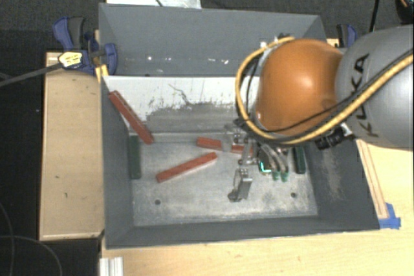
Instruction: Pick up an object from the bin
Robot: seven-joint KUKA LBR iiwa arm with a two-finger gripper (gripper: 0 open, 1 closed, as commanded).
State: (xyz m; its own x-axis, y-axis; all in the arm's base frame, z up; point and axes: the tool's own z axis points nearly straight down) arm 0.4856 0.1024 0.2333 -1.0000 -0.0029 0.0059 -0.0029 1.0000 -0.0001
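Observation:
My gripper (240,189) reaches down below the orange wrist cover to the bin floor, right of the middle. Nothing shows in it. A long red-brown bar (186,167) lies slanted on the floor just to its left, apart from it. Just behind the gripper, a short red-brown piece (210,143) lies flat. Another small red-brown piece (238,148) is partly hidden by the wrist parts. A dark green block (299,159) stands to the right of the gripper, partly under the arm.
A second long red-brown bar (129,116) leans against the bin's left wall. Below it a dark green block (134,157) stands along that wall. The arm and its cover hide the bin's back right part.

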